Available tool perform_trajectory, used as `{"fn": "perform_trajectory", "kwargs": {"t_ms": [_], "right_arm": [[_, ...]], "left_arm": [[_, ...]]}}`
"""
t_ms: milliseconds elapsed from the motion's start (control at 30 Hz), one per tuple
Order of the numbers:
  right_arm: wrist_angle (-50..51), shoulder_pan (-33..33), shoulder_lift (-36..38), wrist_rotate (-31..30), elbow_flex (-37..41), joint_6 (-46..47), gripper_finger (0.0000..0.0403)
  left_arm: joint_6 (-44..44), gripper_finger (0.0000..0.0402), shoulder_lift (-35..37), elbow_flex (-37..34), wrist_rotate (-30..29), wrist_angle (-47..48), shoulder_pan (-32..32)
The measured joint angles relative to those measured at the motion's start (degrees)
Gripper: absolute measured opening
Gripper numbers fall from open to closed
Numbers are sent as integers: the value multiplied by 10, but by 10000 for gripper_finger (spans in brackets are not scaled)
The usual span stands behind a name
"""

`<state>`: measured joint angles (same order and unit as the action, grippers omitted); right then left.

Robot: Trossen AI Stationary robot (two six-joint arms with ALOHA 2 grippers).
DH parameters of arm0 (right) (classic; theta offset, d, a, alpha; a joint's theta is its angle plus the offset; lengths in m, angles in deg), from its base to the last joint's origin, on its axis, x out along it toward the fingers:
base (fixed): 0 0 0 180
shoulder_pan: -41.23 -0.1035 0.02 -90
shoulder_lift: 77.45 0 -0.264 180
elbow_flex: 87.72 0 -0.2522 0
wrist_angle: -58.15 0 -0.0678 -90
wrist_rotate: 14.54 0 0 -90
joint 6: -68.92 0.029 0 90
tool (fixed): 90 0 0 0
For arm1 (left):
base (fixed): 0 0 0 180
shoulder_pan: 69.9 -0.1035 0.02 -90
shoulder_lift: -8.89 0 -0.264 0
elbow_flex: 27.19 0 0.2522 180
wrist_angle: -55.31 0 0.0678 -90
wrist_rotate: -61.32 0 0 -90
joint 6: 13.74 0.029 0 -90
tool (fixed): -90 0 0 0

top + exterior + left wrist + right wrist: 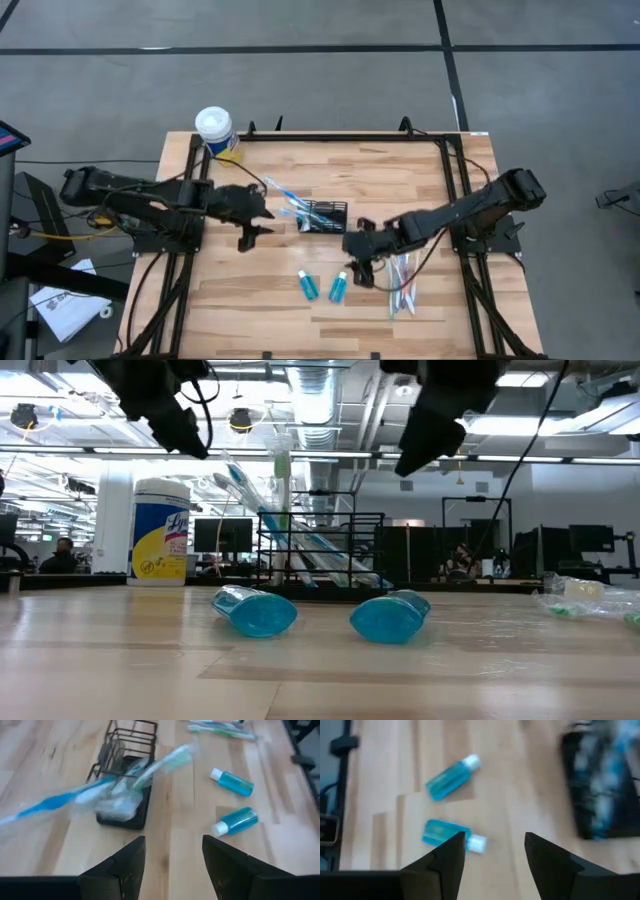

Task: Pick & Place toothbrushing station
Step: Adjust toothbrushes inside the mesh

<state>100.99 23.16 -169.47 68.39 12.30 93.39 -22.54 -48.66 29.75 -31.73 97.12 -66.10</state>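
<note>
Two teal tubes [255, 610] are lying nearest, in front of the black wire-mesh basket [322, 215], which is sitting mid-table holding wrapped toothbrushes [100, 795]. It is probably light and stiff; gripping a rim wire seems best. Beside the basket, the left gripper [252, 232] and right gripper [358, 262] are hovering, fingers parted, holding nothing.

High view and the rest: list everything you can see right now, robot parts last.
wire-mesh basket: one, black, table centre, holding toothbrushes
toothbrushes in basket: a few, blue and white, sticking out toward the left arm
loose toothbrushes: several, white, blue, orange, under the right arm
tubes: two, teal, near front edge
wipes canister: one, white lid, yellow label, back-left corner
table: one, wood
left gripper: jaws open, beside basket
right gripper: jaws open, above the tubes
</note>
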Motion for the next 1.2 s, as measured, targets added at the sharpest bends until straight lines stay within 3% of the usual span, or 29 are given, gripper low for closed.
{"fn": "perform_trajectory", "kwargs": {"t_ms": [233,433,633,900,1200], "right_arm": [[-102,-19,-68,23,-1,27,201],[-21,-22,-105,-33,-30,-63,200],[-28,-11,-114,-5,-49,-86,207],[-10,-37,-111,2,-49,-188,213],[-14,-57,-142,-5,-50,-203,213]], "left_arm": [[81,190,-103,-1,-191,-38,120],[153,190,-210,3,-303,-45,179],[216,190,-254,20,-393,-62,227],[220,190,-238,29,-404,-78,258],[221,190,-240,30,-404,-105,275]]}}
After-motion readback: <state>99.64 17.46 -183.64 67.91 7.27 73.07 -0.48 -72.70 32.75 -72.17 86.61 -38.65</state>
